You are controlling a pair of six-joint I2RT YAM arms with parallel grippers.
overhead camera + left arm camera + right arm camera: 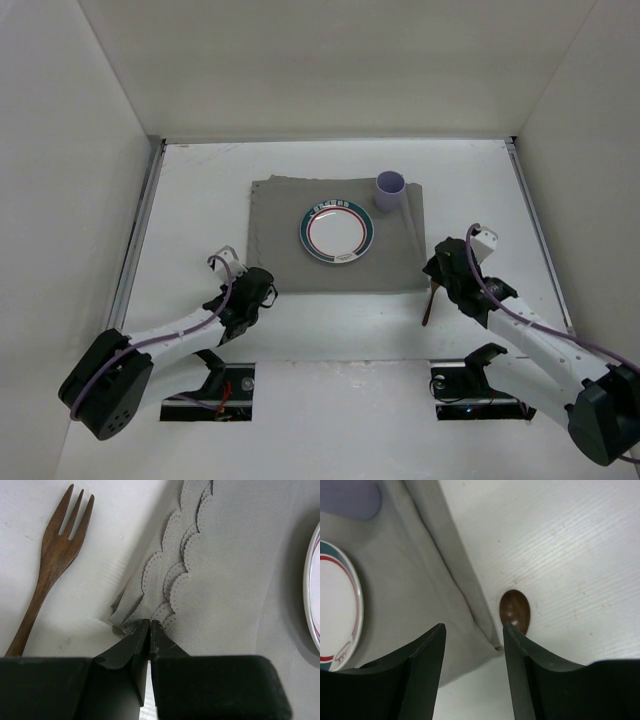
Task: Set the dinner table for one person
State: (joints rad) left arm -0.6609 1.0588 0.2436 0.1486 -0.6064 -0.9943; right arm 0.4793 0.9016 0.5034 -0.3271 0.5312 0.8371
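The white dinner table (200,200) carries a grey cloth mat (280,215) with a white plate (338,232) rimmed in green and red and a lavender cup (390,190). My left gripper (262,290) is at the mat's near-left corner. In the left wrist view it (150,622) is shut, pinching the bunched scalloped corner of the mat (225,580). A wooden fork (50,565) lies on the table left of it. My right gripper (474,627) is open over the mat's near-right corner (420,590). A wooden spoon's bowl (515,609) lies beside its right finger.
White walls stand on three sides, with metal rails (140,230) along the table's side edges. The spoon's handle (428,305) runs toward the near edge below the right gripper. The plate edge shows in both wrist views (314,580) (337,605).
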